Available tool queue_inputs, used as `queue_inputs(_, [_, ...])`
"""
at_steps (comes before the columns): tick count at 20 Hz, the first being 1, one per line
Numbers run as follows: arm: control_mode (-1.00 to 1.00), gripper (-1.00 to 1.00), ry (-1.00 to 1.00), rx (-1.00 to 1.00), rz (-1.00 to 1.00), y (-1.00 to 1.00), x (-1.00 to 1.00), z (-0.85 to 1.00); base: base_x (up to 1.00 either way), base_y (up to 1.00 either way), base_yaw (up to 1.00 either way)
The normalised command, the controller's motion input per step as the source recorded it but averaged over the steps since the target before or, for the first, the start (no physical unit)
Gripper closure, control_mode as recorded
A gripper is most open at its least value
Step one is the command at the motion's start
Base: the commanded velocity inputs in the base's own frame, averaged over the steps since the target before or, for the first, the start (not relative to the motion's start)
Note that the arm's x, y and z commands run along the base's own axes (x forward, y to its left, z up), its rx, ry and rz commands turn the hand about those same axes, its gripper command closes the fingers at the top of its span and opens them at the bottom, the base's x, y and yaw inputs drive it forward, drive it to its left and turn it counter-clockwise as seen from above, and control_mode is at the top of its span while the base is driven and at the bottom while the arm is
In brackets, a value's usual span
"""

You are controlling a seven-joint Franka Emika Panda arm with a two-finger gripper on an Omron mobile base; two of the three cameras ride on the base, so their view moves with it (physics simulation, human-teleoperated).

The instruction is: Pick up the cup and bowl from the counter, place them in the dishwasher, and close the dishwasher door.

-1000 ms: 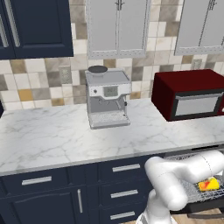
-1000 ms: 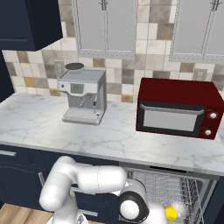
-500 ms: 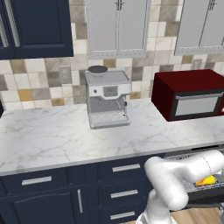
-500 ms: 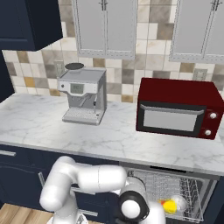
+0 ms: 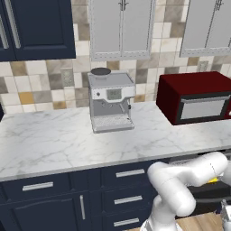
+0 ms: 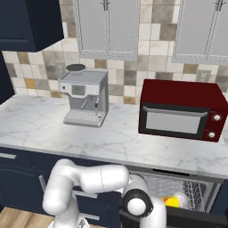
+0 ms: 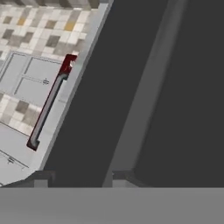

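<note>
Since a second ago the yellow thing [image 6: 170, 201] in the dishwasher [image 6: 178, 196] rack sits further in, and the arm [image 5: 180, 180] has stayed at about the same height. The right base view shows the wire rack [image 6: 196, 191] pulled out under the worktop [image 6: 89, 138]; the left base view catches just a yellow sliver by the arm. The hand view looks along a dark panel, the claw [image 7: 78, 177] tips just apart; whether it grips anything I cannot tell
</note>
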Motion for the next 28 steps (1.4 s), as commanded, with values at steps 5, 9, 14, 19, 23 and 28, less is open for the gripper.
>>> queue_inputs(5, [-1.0, -1.0, 0.0, 0.0, -0.05, -0.19, 0.99, -0.01, 0.0, 0.0, 0.0])
queue_inputs(9, [-1.0, -1.0, 0.0, 0.01, -0.05, -0.21, 1.0, -0.02, 0.0, 0.0, 0.0])
queue_inputs(14, [-1.0, -1.0, 0.0, 0.0, -0.05, -0.25, 1.0, -0.03, 0.0, 0.0, 0.0])
queue_inputs(19, [-1.0, -1.0, 0.0, 0.01, -0.05, -0.27, 1.0, -0.05, 0.0, 0.0, 0.0])
queue_inputs(23, [-1.0, -1.0, 0.0, 0.0, -0.05, -0.26, 1.0, -0.12, 0.0, 0.0, 0.0])
queue_inputs(28, [-1.0, -1.0, 0.0, 0.0, -0.05, -0.24, 0.99, -0.13, 0.0, 0.0, 0.0])
